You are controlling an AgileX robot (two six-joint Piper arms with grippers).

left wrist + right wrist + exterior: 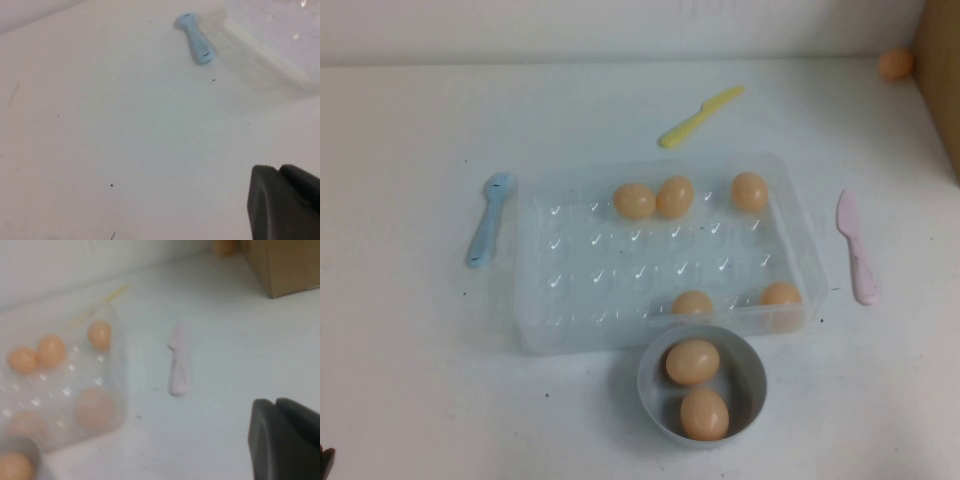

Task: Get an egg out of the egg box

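The clear plastic egg box lies mid-table. It holds several pale orange eggs: two touching at the back, one at the back right, and two at the front edge. The box and its eggs also show in the right wrist view. My left gripper is shut and empty, low over bare table to the box's left. My right gripper is shut and empty, over bare table to the box's right. Only the left gripper's tip reaches into the high view.
A grey bowl with two eggs touches the box's front edge. A blue spoon lies left of the box, a yellow knife behind it, a pink knife to its right. A loose egg sits by a cardboard box at the back right.
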